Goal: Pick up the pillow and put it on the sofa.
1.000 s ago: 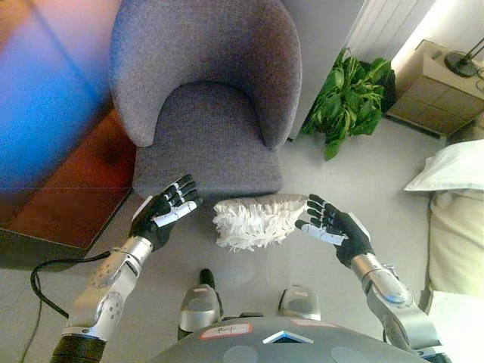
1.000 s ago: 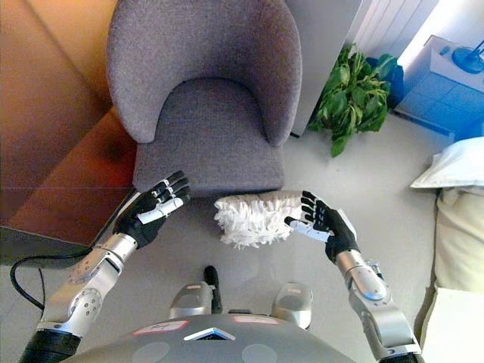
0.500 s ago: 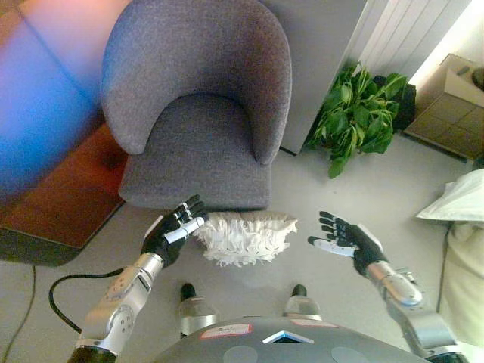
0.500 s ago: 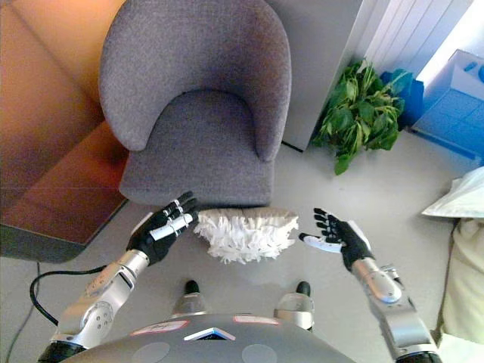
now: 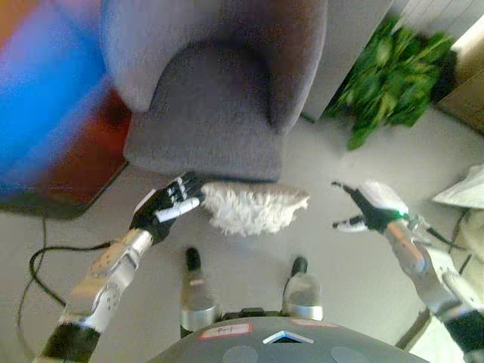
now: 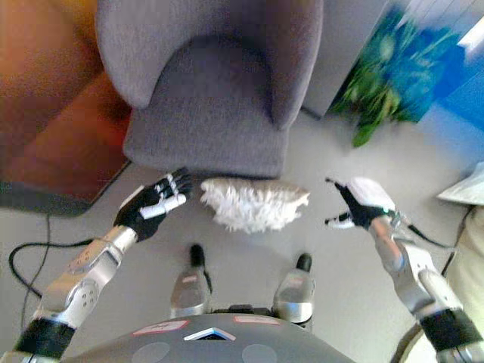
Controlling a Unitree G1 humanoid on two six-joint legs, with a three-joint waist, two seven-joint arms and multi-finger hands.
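A white shaggy pillow (image 5: 253, 206) lies on the floor just in front of the grey armchair (image 5: 219, 98). My left hand (image 5: 165, 208) is open, its fingers straight, right beside the pillow's left end. My right hand (image 5: 369, 208) is open too, a short way off the pillow's right end, with a gap between them. Neither hand holds the pillow. The pillow also shows in the right eye view (image 6: 251, 203), between the left hand (image 6: 155, 204) and the right hand (image 6: 359, 204).
A green potted plant (image 5: 393, 76) stands at the right behind the chair. A dark wooden piece (image 6: 57, 147) lies at the left of the chair. A white cushion (image 5: 465, 189) shows at the right edge.
The camera has moved closer and tilted down. My right hand has swung out to the right, further from the pillow. My left hand stays by the pillow's left end.
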